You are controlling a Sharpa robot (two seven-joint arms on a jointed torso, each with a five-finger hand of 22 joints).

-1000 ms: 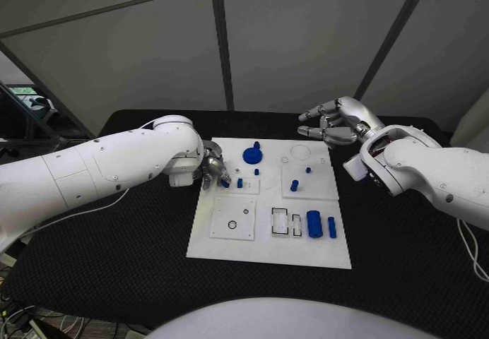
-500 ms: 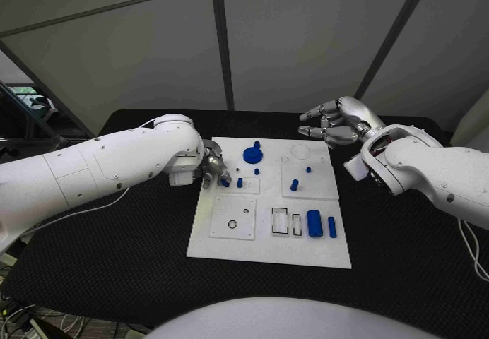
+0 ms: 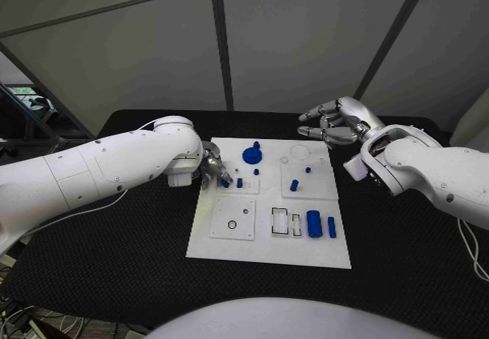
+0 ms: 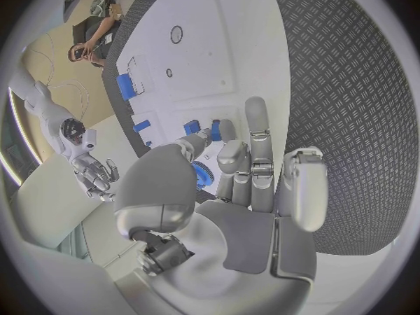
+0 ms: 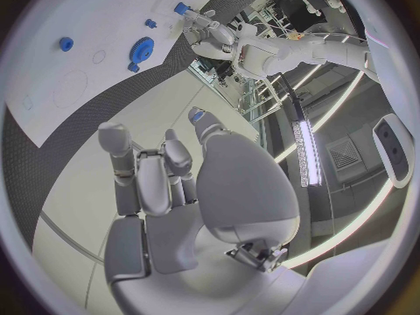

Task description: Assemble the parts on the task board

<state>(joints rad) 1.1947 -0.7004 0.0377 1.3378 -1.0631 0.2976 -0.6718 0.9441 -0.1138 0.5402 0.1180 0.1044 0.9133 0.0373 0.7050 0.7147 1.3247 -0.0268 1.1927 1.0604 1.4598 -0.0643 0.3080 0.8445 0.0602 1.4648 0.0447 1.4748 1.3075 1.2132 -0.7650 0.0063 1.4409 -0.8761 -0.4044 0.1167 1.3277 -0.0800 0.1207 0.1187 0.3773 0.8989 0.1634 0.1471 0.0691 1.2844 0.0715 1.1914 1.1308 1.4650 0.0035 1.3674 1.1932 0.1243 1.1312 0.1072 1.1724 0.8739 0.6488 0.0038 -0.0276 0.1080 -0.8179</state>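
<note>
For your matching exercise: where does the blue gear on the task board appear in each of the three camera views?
Head view: blue gear near the board's far edge, beside the left hand.
Left wrist view: partly hidden behind the thumb.
Right wrist view: on the white task board.
Shared landmark: the task board.

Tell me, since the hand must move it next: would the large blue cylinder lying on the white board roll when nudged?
Probably. The large blue plastic cylinder lies on its side on the flat white task board, so a sideways push likely rolls it. It looks rigid, and probably light.
</note>
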